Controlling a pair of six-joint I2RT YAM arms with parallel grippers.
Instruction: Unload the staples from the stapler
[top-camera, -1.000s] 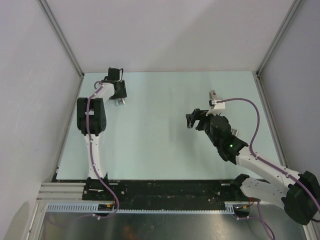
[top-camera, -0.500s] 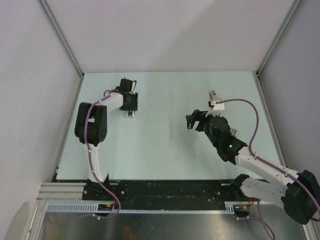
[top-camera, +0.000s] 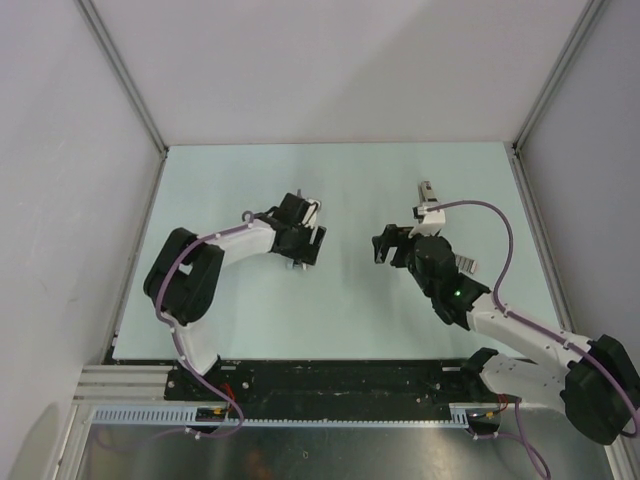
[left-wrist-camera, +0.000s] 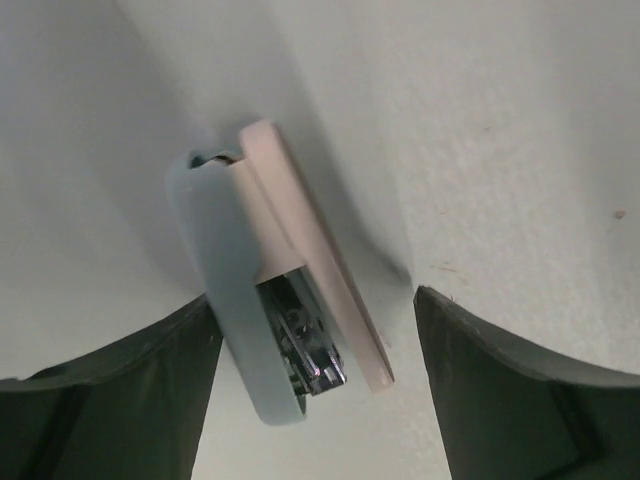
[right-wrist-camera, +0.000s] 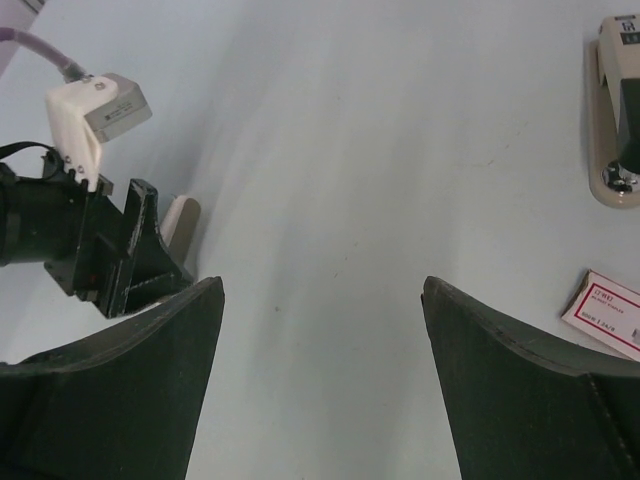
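Pale grey walls box in a mint-green table, and both arms are out over the middle of it. Left arm bends in from its side and reaches toward the centre. Right arm stretches up from the near right corner to face it, and the two wrists sit near each other but clearly apart.

On to the left gripper: its fingers stand partly open with the stapler between them, left of the table's centre. The finger on the left of the wrist view touches the stapler's grey top. On the other side a thin strip of table shows between the finger and the beige base, so the stapler is not clamped.

Right gripper now: spread wide, only bare table between its fingers, holding nothing. Its camera looks across at the left wrist, where a beige end of the stapler pokes out beside the black fingers.

At the right edge of that same view lies what looks like a second stapler, beige base under a grey top, and nearer the camera a small pink-edged packet.

Smallest of all, a shiny metal track shows between the left stapler's grey top and beige base, at the end nearest the camera.
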